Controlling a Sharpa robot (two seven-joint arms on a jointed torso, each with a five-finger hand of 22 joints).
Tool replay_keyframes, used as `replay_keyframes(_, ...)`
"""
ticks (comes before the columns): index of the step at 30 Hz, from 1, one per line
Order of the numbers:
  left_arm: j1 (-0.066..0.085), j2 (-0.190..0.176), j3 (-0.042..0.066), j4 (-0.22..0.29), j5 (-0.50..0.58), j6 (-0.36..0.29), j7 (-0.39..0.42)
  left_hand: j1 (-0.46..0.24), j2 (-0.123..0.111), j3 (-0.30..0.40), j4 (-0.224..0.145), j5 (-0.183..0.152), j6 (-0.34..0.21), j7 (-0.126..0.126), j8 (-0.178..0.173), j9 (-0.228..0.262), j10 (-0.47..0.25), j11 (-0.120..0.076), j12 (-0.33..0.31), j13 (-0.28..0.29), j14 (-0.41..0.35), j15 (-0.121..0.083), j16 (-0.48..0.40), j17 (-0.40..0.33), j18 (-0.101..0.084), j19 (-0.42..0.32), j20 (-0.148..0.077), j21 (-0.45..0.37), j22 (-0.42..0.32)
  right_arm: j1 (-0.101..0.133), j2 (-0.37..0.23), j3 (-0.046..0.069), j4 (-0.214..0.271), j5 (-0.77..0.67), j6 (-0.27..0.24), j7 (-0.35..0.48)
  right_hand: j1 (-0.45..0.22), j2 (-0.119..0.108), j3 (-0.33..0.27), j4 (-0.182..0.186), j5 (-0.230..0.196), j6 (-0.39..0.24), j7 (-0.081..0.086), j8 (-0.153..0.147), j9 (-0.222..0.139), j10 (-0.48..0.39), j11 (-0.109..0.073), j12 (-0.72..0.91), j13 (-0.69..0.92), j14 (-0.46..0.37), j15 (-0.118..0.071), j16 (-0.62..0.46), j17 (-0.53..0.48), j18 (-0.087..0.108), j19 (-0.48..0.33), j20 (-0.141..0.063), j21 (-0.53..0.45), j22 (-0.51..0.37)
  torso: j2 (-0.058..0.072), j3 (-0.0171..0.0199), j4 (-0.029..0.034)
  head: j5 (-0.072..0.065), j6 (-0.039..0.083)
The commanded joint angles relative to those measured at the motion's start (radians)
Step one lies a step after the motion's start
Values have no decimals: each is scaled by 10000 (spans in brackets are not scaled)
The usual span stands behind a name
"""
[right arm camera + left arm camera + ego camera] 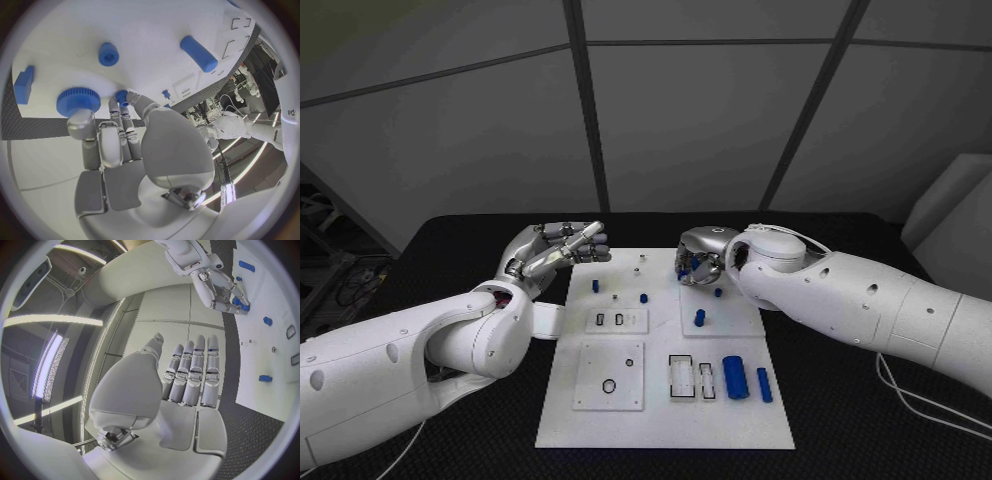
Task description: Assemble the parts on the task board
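The white task board (668,420) lies in the middle of the black table. My right hand (704,258) is down over the board's far right part. In the right wrist view its thumb and a fingertip pinch a small blue peg (122,95), right beside a blue toothed wheel (78,100) that another fingertip touches. My left hand (560,245) is raised off the board's far left corner, fingers straight and holding nothing; the same hand (187,375) shows flat and bare in the left wrist view, where the right hand (219,287) has blue between its fingertips.
Short blue pegs (596,285) (646,298) (700,318) stand on the board's middle. A thick blue cylinder (734,377) and a thinner one (764,384) lie at the near right, beside a framed slot (682,377). A blue block (24,84) sits near the wheel.
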Motion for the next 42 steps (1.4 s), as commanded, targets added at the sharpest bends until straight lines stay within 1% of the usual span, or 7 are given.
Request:
replay_keyframes(1,20,-6,11,23,-87,147,16,25,96,-5,-57,-30,-10,88,-61,-12,8,83,-44,-15,-19,45,-45,17,70,-13,74,-51,-9,16,15,-9,-11,-88,97,24,160,38,136,-30,-91,179,-20,101,34,177,-19,59,39,445,-121,69,20,-166,98,6,74,75,8,-1,1,-2,-5)
replay_keyframes(7,23,-26,11,36,-87,164,5,28,114,1,-61,-30,-13,92,-72,-12,4,86,-58,-15,-14,46,-54,21,71,-9,75,-54,-13,16,8,-11,-3,-189,-137,-15,317,106,332,-130,-303,344,-52,143,75,359,-73,82,86,429,-173,82,2,-222,267,-35,283,409,16,2,8,13,-12)
replay_keyframes(22,32,-83,11,69,-87,171,5,31,132,7,-65,-31,-16,93,-82,-12,-1,89,-71,-15,-11,48,-64,25,71,-7,77,-57,-16,16,-178,-7,465,-269,-1950,114,631,135,826,-478,-271,543,0,141,138,580,-67,51,184,422,-187,141,42,-257,315,-80,524,692,21,-17,15,27,112)
replay_keyframes(28,36,-74,11,65,-86,179,5,36,146,13,-69,-32,-17,94,-91,-11,-6,91,-82,-15,-8,49,-73,28,71,-6,78,-60,-20,18,174,-6,161,-270,-2344,86,618,103,874,-507,-217,531,15,118,137,567,-54,24,188,421,-179,149,46,-258,305,-75,546,711,44,-8,46,42,141)
replay_keyframes(33,41,-53,12,51,-86,190,2,36,146,13,-69,-32,-17,94,-91,-11,-6,91,-82,-15,-8,49,-73,28,71,-6,78,-60,-20,20,580,-6,-250,-270,-2580,123,597,81,894,-514,-209,520,26,102,135,554,-44,6,189,421,-172,154,51,-261,306,-70,563,732,62,-18,49,46,145)
replay_keyframes(36,46,-24,12,28,-86,199,0,36,146,13,-69,-32,-17,94,-91,-11,-6,91,-82,-15,-8,49,-73,28,71,-6,78,-60,-20,20,827,-6,-479,-270,-2727,165,588,74,898,-515,-207,518,30,98,135,553,-41,1,190,422,-170,158,56,-262,305,-68,568,736,52,-10,47,72,122)
replay_keyframes(42,53,38,13,-14,-86,215,-4,36,146,13,-69,-32,-17,94,-91,-11,-6,91,-82,-15,-8,49,-73,28,71,-6,78,-60,-20,20,1280,-6,-915,-265,-2766,196,569,63,914,-517,-197,511,39,87,134,546,-34,-11,192,426,-163,172,79,-265,308,-63,583,757,82,-16,73,83,128)
